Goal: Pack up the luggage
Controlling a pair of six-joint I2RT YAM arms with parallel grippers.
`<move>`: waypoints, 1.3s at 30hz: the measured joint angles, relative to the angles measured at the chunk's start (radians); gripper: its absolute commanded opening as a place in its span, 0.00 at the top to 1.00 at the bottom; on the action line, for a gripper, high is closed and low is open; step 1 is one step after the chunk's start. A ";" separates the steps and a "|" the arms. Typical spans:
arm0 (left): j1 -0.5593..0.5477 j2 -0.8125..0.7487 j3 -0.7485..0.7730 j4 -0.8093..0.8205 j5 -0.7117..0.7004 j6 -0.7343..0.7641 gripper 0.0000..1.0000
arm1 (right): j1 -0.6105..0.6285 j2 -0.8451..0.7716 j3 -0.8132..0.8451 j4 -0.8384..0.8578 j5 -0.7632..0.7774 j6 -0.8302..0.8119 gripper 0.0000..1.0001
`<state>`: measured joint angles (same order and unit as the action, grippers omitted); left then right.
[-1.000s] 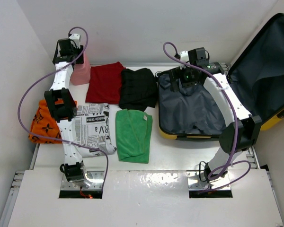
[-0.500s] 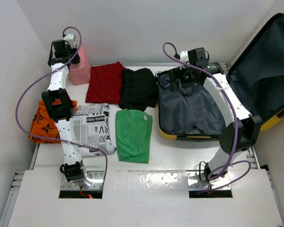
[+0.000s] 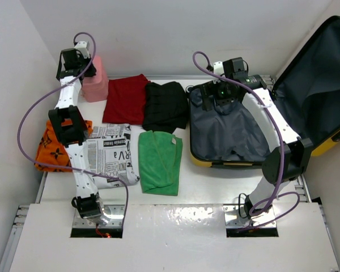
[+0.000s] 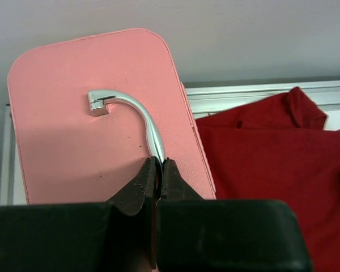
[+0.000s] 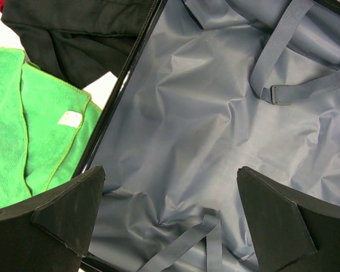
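The luggage (image 3: 199,161), a yellow hard-shell suitcase, lies open at the right, with its grey lining (image 5: 215,113) bare and its lid (image 3: 320,79) leaning up against the wall. My right gripper (image 3: 222,97) hangs over the far end of the lining, open and holding nothing (image 5: 170,174). At the far left stands a small pink case (image 3: 94,79). My left gripper (image 3: 85,61) is above it. In the left wrist view this gripper (image 4: 158,164) is shut on the case's curved silver handle (image 4: 130,105).
Folded items lie on the table left of the suitcase: a red garment (image 3: 126,97), a black garment (image 3: 165,106), a green towel (image 3: 160,161), a newspaper-print piece (image 3: 110,153) and an orange patterned piece (image 3: 50,148). Walls stand close behind and to the left.
My left gripper has closed on the pink case's handle and turned slightly. The right arm has hardly moved.
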<state>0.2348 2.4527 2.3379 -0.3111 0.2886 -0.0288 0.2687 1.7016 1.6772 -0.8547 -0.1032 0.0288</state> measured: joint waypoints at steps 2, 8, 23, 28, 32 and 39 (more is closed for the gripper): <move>0.006 -0.011 -0.008 -0.002 0.020 -0.026 1.00 | 0.002 0.000 0.000 0.000 0.000 0.000 0.00; 0.026 -0.033 -0.008 -0.021 0.074 -0.140 1.00 | 0.002 0.000 0.000 0.000 0.000 0.000 0.00; 0.030 -0.156 -0.026 0.038 0.271 -0.435 1.00 | 0.002 0.000 0.027 0.001 -0.056 0.048 0.00; 0.024 -0.198 -0.031 0.141 0.381 -0.568 1.00 | -0.010 0.000 0.069 0.010 -0.089 0.107 0.00; -0.003 -0.261 -0.115 0.231 0.460 -0.648 1.00 | -0.040 0.000 0.097 0.028 -0.128 0.170 0.03; -0.167 -0.317 -0.206 0.277 0.563 -0.695 1.00 | -0.142 -0.016 0.095 0.070 -0.241 0.245 0.07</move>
<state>0.0673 2.1353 2.1319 -0.0341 0.8520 -0.7242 0.1265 1.6852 1.7725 -0.7849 -0.3443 0.2737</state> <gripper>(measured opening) 0.039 0.934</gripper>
